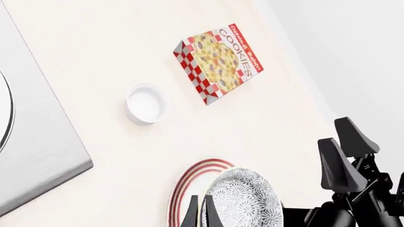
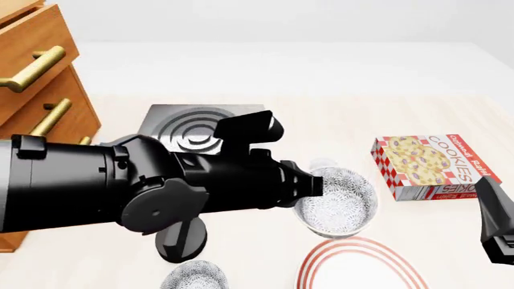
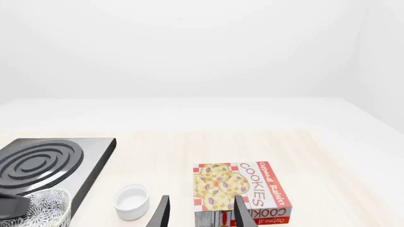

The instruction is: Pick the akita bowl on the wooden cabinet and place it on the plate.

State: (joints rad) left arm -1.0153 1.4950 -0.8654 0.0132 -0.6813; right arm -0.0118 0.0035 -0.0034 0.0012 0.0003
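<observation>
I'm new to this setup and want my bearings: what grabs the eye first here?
The bulky black left arm fills the front view, its left claw shut on the speckled akita bowl above the red-ringed plate. To the right lies a bright cookies box; the wooden cabinet stands far left.

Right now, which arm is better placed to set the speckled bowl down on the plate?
Left. The left gripper is gripping the akita bowl by its rim above the plate, while the right gripper is open over by the cookie box.

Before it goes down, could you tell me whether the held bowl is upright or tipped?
Tipped: the bowl in the left pincer shows its open rim slanting to the side.
</observation>
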